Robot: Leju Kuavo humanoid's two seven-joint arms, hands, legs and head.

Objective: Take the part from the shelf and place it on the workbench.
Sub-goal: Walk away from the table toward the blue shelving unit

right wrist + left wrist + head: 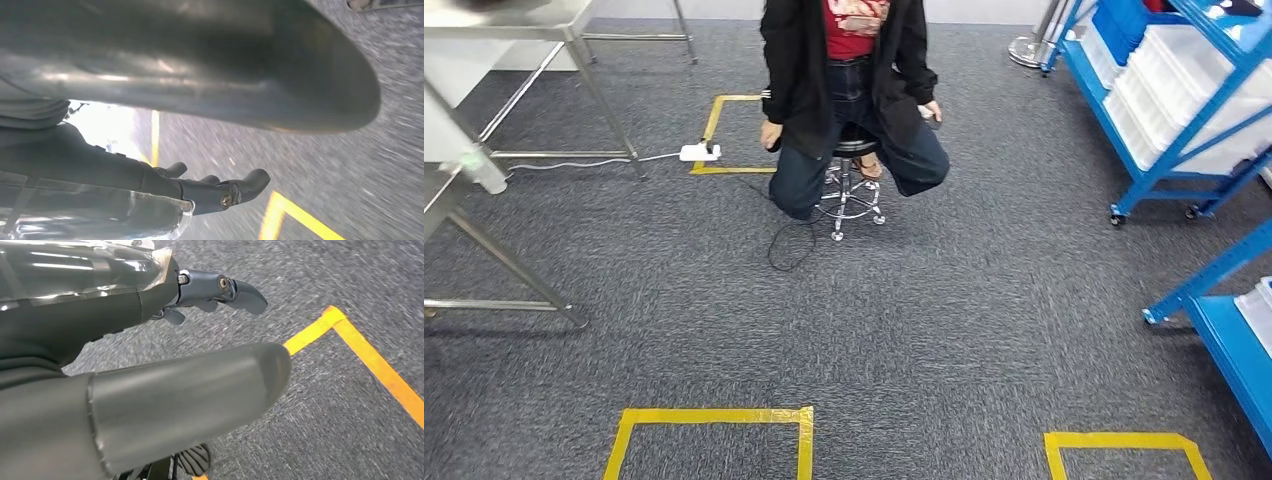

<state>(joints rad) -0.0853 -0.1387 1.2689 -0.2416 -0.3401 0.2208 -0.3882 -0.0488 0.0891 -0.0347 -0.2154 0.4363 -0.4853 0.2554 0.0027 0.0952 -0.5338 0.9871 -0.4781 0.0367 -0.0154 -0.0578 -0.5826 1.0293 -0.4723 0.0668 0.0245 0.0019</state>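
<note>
Two robot hands hang empty with fingers spread, left hand (200, 340) and right hand (210, 165), above grey carpet (944, 330). White bins sit on the blue shelf (1169, 110) at the carpet's far right edge.

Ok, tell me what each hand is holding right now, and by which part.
Nothing is held. The left hand and the right hand both hang over the grey carpet, fingers apart with nothing between them.

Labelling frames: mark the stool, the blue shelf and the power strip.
stool (852, 195): head view, chrome footring.
blue shelf (1169, 165): head view, lower frame rail.
power strip (699, 153): head view, white body.
</note>
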